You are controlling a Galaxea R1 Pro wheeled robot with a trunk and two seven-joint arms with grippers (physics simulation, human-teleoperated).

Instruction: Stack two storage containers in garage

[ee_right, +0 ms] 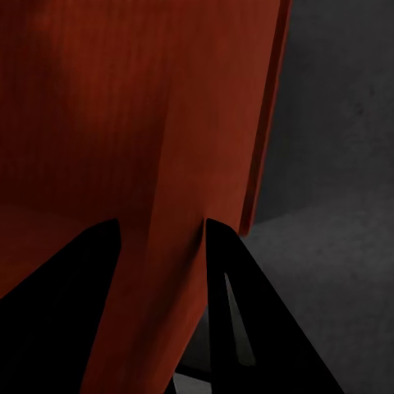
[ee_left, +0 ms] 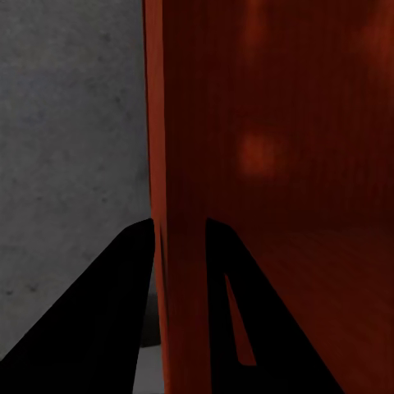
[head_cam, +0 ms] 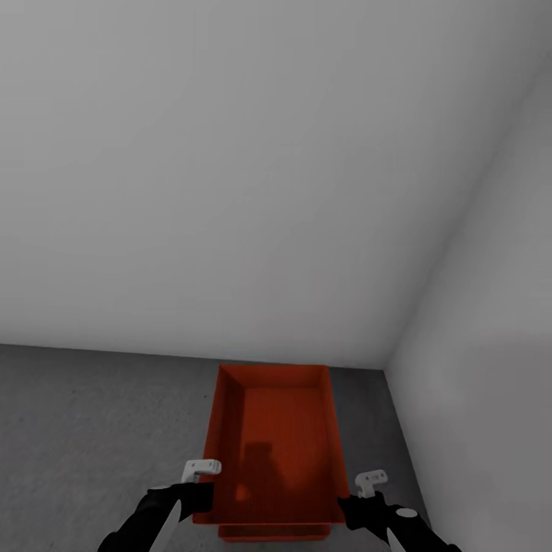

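We stand facing a corner of the garage, where two plain white walls (head_cam: 253, 176) meet at about one o'clock from us. The dark grey concrete floor (head_cam: 92, 414) runs from the wall's foot toward us at nine to eleven o'clock.

We hold an orange-red storage container (head_cam: 272, 437) straight ahead at twelve o'clock, long axis pointing away from us, open top up, its far end close to the wall's foot. Below its near edge, a strip of the same orange-red (head_cam: 272, 530) pokes out; we cannot tell whether it is a second container or part of this one.

Our left gripper (head_cam: 201, 477) is at the container's near left corner, at about seven o'clock of it. In the left wrist view the two dark fingers (ee_left: 98, 320) straddle the thin left wall (ee_left: 176, 205), one outside over the floor, one inside the bin, jaws narrowed onto that wall.

Our right gripper (head_cam: 360, 491) is at the near right corner, at about five o'clock of the container. In the right wrist view its fingers (ee_right: 254, 320) stand either side of the right wall (ee_right: 176, 246), jaws likewise pinched on it, with concrete showing past the rim.
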